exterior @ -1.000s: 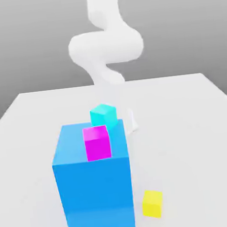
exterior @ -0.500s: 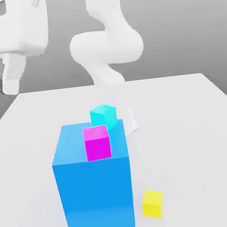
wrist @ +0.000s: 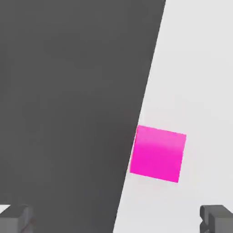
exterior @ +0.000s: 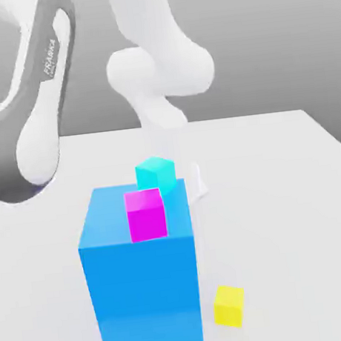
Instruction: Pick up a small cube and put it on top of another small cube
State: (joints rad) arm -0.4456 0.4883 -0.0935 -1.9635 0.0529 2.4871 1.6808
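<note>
In the hand view a small pink cube (wrist: 158, 154) lies on the white table (wrist: 200, 68), right beside the table's edge, with dark floor beyond it. My gripper (wrist: 116, 220) hovers above it, open. Its two fingertips (wrist: 217, 218) stand far apart with nothing between them, and the cube is off to one side of the gap. In the exterior view a purplish magenta small cube (exterior: 146, 214) rests on top of a large blue cube (exterior: 141, 281). A cyan small cube (exterior: 156, 173) sits just behind it.
A yellow small cube (exterior: 229, 305) lies on the table at the front, to the exterior view's right of the blue cube. The white arm (exterior: 41, 121) leans over the exterior view's left side of the table (exterior: 280, 191). Its base (exterior: 161, 77) stands at the back.
The arm has swung in over the exterior view's left side and come lower and closer. None of the cubes in that view has moved.
</note>
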